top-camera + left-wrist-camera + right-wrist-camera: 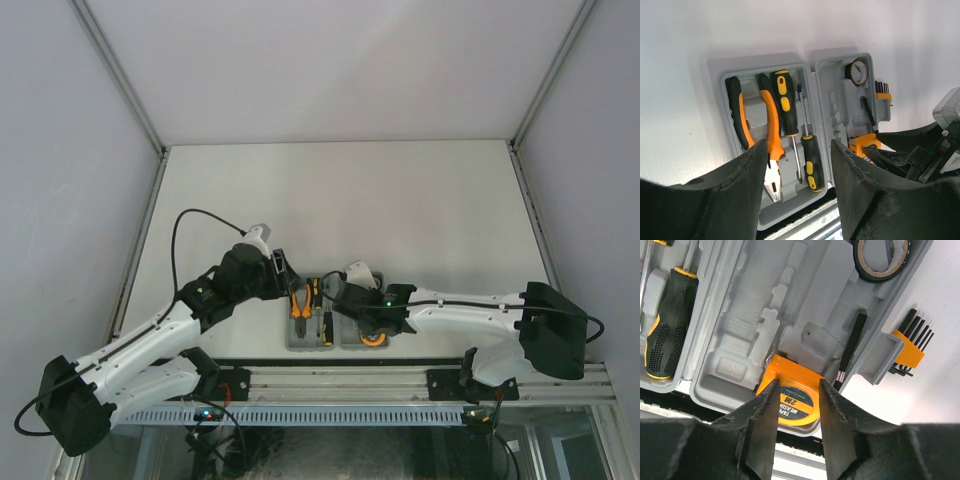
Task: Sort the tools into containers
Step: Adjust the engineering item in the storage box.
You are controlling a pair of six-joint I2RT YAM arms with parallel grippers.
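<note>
A white tabletop (400, 200) lies between plain white walls, and the two arms are fixed at its near edge. Between them, close to that edge, the grey tool case (812, 85) lies open and flat, with both halves facing up.

In the left half the orange-handled pliers (771, 120) lie in their recess. Beside them are the two screwdrivers, the larger screwdriver (784, 102) with its handle toward the far end and the thinner screwdriver (811, 160) with its handle toward the near end. In the right half the dark ring (858, 71) sits at the far end and a thin dark rod (850, 350) lies along the outer wall. The bit set (910, 347), black keys in an orange holder, is on the tabletop just beside the right wall of the case.

The left hand (799, 145) hangs above the left half with its fingers moderately wide apart and nothing between them.

The right hand (798, 385) is low over the near end of the right half. Its fingers stand narrow, one at each side of the orange tape measure (792, 402), which sits at that end of the case. I cannot tell if the fingers press on the tape measure or only stand next to it.
</note>
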